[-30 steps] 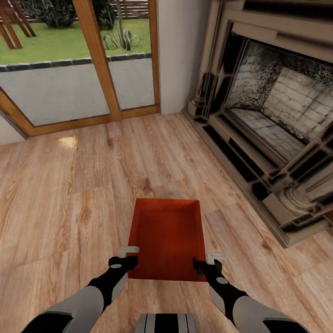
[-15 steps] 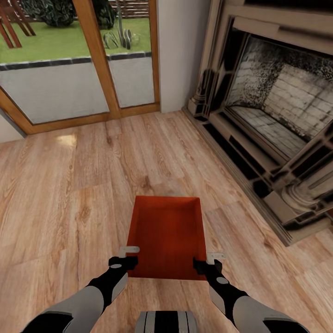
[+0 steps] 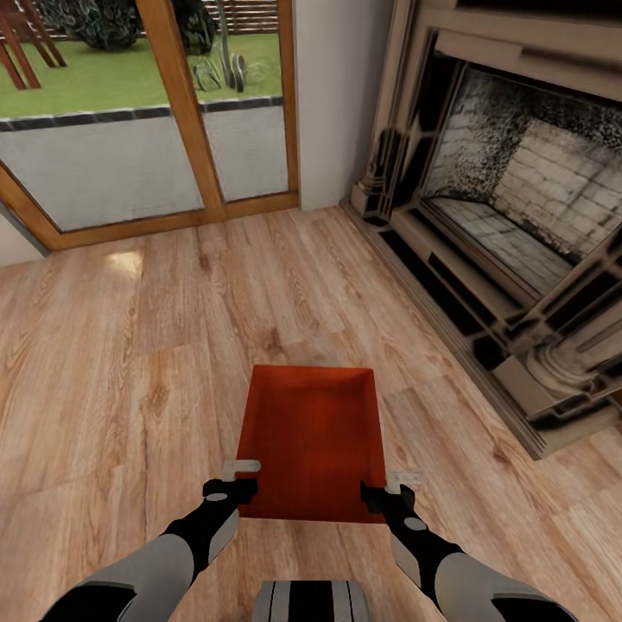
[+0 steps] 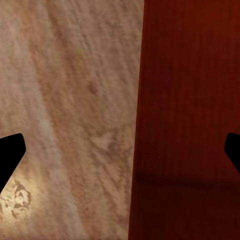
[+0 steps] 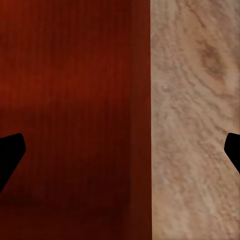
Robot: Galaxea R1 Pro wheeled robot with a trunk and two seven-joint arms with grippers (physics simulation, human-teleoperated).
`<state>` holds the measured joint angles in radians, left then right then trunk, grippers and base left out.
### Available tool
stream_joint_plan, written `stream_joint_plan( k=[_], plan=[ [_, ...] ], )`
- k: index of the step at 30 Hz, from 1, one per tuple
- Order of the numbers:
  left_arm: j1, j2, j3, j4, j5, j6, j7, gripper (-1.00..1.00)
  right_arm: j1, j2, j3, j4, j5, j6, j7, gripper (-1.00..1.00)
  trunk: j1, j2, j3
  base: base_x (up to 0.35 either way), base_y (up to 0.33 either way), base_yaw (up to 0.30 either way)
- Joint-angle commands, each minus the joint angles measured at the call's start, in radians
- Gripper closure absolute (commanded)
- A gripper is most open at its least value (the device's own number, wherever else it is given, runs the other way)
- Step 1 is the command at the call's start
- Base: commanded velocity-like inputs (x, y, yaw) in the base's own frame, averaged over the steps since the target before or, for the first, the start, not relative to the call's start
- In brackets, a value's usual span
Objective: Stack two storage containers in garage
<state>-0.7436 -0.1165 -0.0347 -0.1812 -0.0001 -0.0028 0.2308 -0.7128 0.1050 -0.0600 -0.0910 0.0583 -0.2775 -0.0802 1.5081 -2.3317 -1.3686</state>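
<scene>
One orange-red storage container [image 3: 311,441] sits in front of me over the light wood planks of the living room, open side up. My left gripper [image 3: 239,473] is at its near left corner and my right gripper [image 3: 399,479] at its near right corner. In the left wrist view the left gripper [image 4: 120,155] is open, its dark fingertips far apart with the container's side wall [image 4: 185,100] between them. The right gripper [image 5: 120,155] is open in the same way over the container's other side wall [image 5: 70,75]. Neither gripper's fingers touch the walls.
A large stone fireplace [image 3: 510,216] with a raised hearth runs along the right. Glass doors in an orange-wood frame [image 3: 186,112] stand ahead, with a garden behind them. Open wood floor [image 3: 112,363] stretches to the left and ahead of the container.
The whole picture shifted slightly a second ago, so the camera moved a little. Both grippers and the container keep their places relative to each other.
</scene>
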Motion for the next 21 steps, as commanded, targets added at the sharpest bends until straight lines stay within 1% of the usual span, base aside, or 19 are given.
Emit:
stream_joint_plan(
  k=[1, 12, 13, 21],
  plan=[
    [0.0, 0.0, -0.004, 0.0, 0.0, 0.0, 0.005, -1.0, -0.001, 0.001, -0.006, 0.001, 0.006, -0.003, -0.003, -1.0, 0.0, 0.0, -0.001, 0.0, 0.0, 0.0],
    [0.0, -0.001, -0.004, 0.001, -0.003, 0.0, 0.006, -1.0, -0.001, 0.001, -0.006, 0.001, 0.007, -0.003, -0.004, -1.0, 0.0, 0.0, -0.001, 0.0, 0.0, 0.0],
    [0.0, -0.001, -0.004, 0.001, -0.004, -0.001, 0.006, 1.0, -0.001, 0.001, -0.006, 0.001, 0.008, -0.003, -0.004, 1.0, 0.0, 0.0, -0.001, 0.0, 0.0, 0.0],
    [0.0, 0.0, -0.004, 0.001, -0.006, -0.002, 0.005, 1.0, -0.001, 0.001, -0.006, 0.002, 0.008, -0.004, -0.004, 1.0, 0.0, 0.0, -0.001, 0.0, 0.0, 0.0]
  ],
)
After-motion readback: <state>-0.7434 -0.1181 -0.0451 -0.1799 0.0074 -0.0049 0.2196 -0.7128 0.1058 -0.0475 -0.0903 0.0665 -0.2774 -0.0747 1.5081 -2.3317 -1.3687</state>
